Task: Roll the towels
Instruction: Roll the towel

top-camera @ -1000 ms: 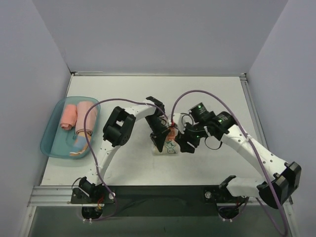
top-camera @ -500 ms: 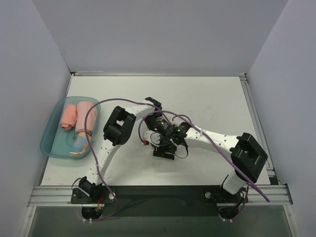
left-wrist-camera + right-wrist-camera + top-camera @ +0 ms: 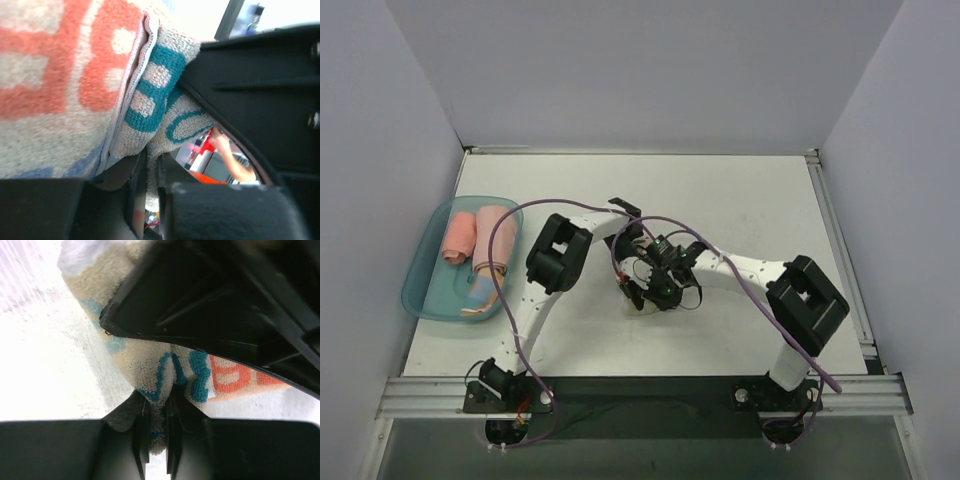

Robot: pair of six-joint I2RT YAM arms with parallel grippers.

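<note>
Mira: Since a second ago the right arm (image 3: 750,272) has folded inward. Its elbow has come in from the right edge of the bench (image 3: 750,190) toward the middle. The right hand (image 3: 157,430) now sits tight against the left hand (image 3: 151,175) over the lettered towel (image 3: 60,100), which showed more plainly before.

Tom: And the wider scene?

Mira: A white bench, with both arms meeting at its centre and the left arm (image 3: 525,310) bowed in from the left. A teal tray (image 3: 418,285) lies at the left edge, well apart from the hands.

Tom: What's in the tray?

Mira: The pink towel (image 3: 459,238), rolled, with the striped towel (image 3: 492,235) just beside it. That one looks rolled too, though a cable crosses it and I can't be sure.

Tom: Where's the lettered towel?

Mira: At the centre of the bench, almost hidden from above by the two hands.

Tom: And the hands themselves?

Mira: Each is closed to a narrow slit, with a fold of the lettered towel pinched between its fingers.

Tom: Can you read anything on it?

Mira: Not a whole word. There are orange block letters (image 3: 100,65), one of them like a B, and teal letters (image 3: 150,95) creased over the fold.
</note>
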